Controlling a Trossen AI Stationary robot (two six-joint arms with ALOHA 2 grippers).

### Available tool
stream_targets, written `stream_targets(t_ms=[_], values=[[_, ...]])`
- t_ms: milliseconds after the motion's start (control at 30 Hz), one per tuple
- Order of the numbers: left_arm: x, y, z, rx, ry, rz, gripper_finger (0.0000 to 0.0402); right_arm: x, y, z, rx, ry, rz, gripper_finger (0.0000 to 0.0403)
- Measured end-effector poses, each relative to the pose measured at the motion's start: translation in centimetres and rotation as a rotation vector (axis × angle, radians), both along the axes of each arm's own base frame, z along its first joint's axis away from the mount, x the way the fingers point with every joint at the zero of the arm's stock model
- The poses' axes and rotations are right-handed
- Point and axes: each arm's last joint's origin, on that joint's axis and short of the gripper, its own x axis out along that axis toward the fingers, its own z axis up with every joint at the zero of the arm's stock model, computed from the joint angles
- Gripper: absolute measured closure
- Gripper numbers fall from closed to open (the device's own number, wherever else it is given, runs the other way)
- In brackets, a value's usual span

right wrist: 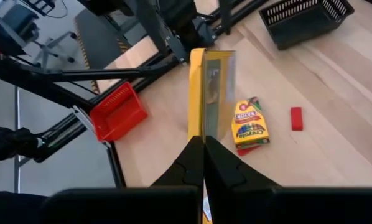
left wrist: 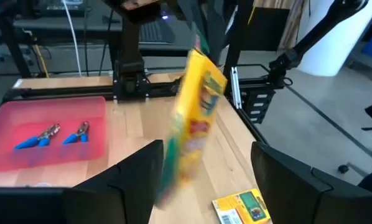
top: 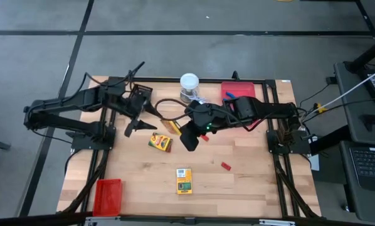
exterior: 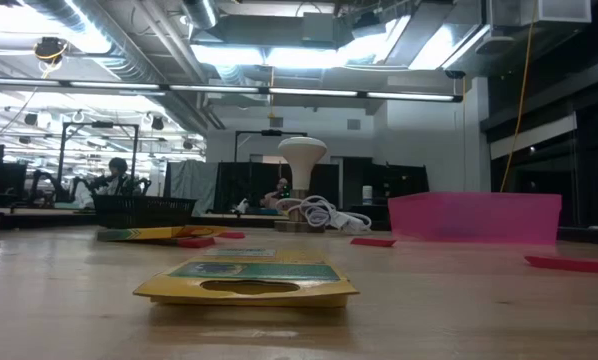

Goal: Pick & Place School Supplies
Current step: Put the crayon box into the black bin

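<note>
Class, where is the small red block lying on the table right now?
In the high view the red block lies on bare wood right of centre, right of the nearest crayon box and below the right arm.

Right gripper (top: 175, 127) clamps a crayon box (top: 170, 126) mid-table — left gripper (top: 142, 119) spread open, just beside.

Light wooden bench (top: 237, 182) stands on a grey floor (top: 175, 56) crossed by dark lines. Ceiling (exterior: 279, 40) open, with ducts and bright strip lights (exterior: 249, 55). A person (exterior: 114, 175) sits at far workstations beyond the bench.
</note>
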Motion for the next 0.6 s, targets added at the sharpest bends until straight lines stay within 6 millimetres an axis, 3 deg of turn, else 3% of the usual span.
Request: stream_targets(t_ms=[367, 600], values=[[2.3, 0.6, 0.7, 0.013, 0.001, -0.089, 0.0162, 0.3, 0.1, 0.3, -0.01, -0.039, 0.016, 0.0403], [2.6, 0.6, 2.0, 0.06, -0.043, -0.097, 0.0162, 0.3, 0.2, 0.3, -0.014, -0.045, 0.018, 0.0403]])
